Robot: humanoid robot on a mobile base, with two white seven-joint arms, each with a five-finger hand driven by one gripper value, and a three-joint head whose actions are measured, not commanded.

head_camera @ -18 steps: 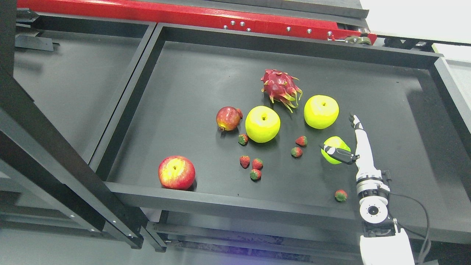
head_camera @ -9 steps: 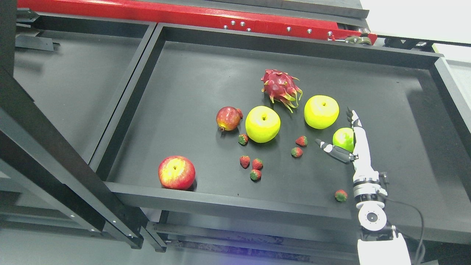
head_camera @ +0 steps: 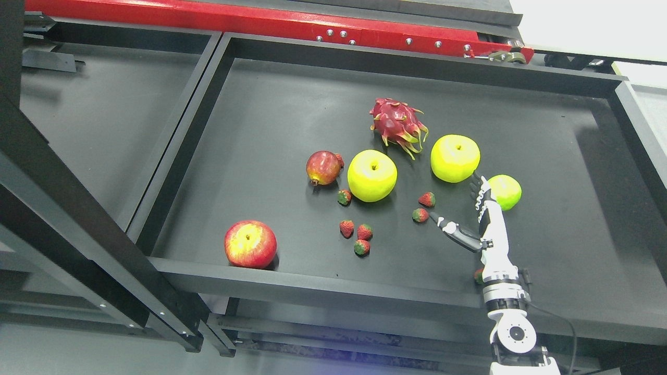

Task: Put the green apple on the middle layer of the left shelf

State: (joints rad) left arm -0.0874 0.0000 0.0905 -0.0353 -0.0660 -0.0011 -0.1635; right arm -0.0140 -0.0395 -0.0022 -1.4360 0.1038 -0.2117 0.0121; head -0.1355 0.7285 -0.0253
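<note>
The green apple (head_camera: pixel 505 191) sits right of the middle, just beside our right hand (head_camera: pixel 471 216). The fingers are spread and hold nothing. We should wrap them around it gently so it won't roll.

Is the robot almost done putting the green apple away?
Not yet. The green apple lies on the dark tray next to a yellow apple, not on any left shelf. The right hand is open beside it and holds nothing. Grabbing, carrying and placing are all still left.
</note>
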